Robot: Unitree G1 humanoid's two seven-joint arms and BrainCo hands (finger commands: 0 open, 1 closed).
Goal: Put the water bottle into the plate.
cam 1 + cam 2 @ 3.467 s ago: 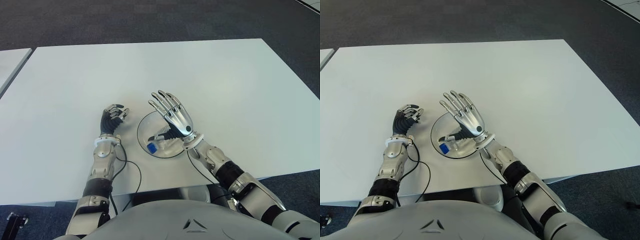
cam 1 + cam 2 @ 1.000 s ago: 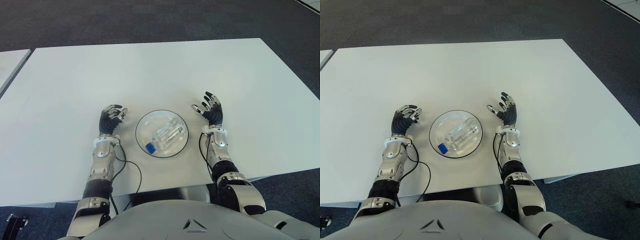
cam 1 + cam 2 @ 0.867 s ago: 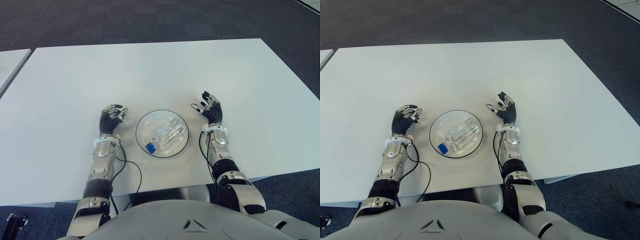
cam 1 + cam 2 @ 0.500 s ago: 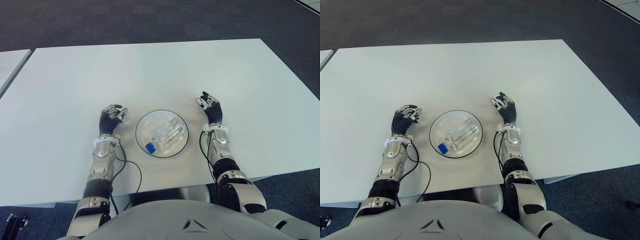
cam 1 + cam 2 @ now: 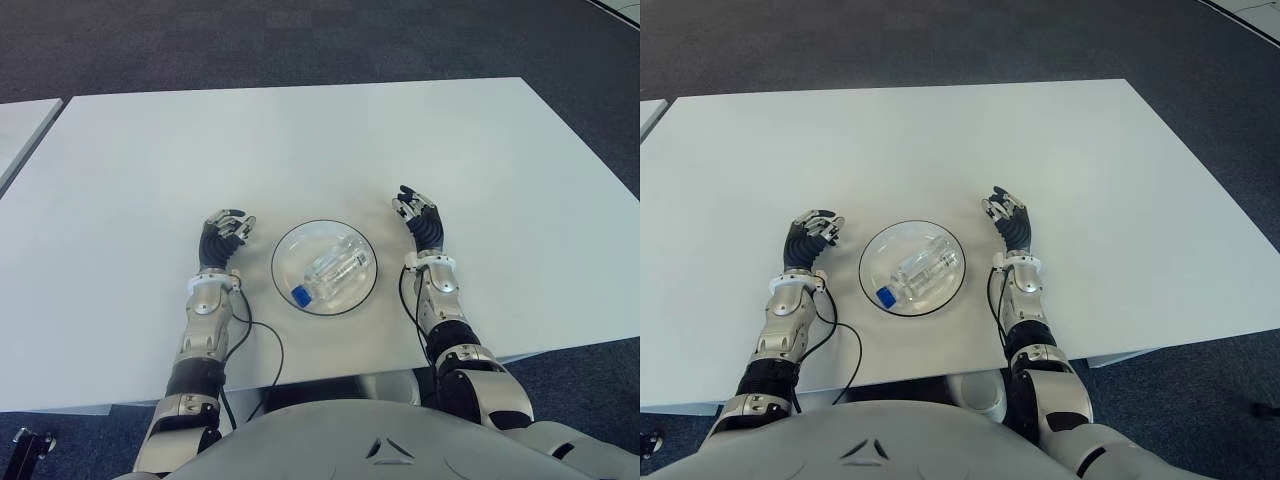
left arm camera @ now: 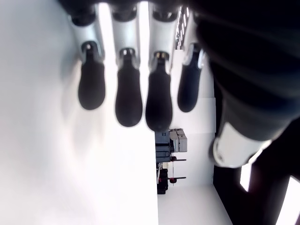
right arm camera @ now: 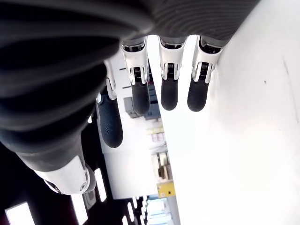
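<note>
A clear water bottle [image 5: 333, 268] with a blue cap [image 5: 300, 296] lies on its side inside the round glass plate [image 5: 296, 247], cap toward me. My right hand [image 5: 420, 218] shows just right of the plate, apart from it, fingers loosely bent and holding nothing; its fingers [image 7: 168, 93] hang free over the white table in the right wrist view. My left hand [image 5: 226, 231] shows left of the plate, also apart from it. Its relaxed fingers [image 6: 129, 101] hold nothing.
The white table [image 5: 300, 140] stretches far beyond the plate. Its front edge runs close under my forearms. A black cable [image 5: 268, 350] loops beside my left forearm. A second table's corner [image 5: 20, 125] shows at far left, with dark carpet around.
My right hand has left the space above the plate and drawn back to its right side, then bent its fingers slightly. The bottle stays in the plate. The left hand has not moved.
</note>
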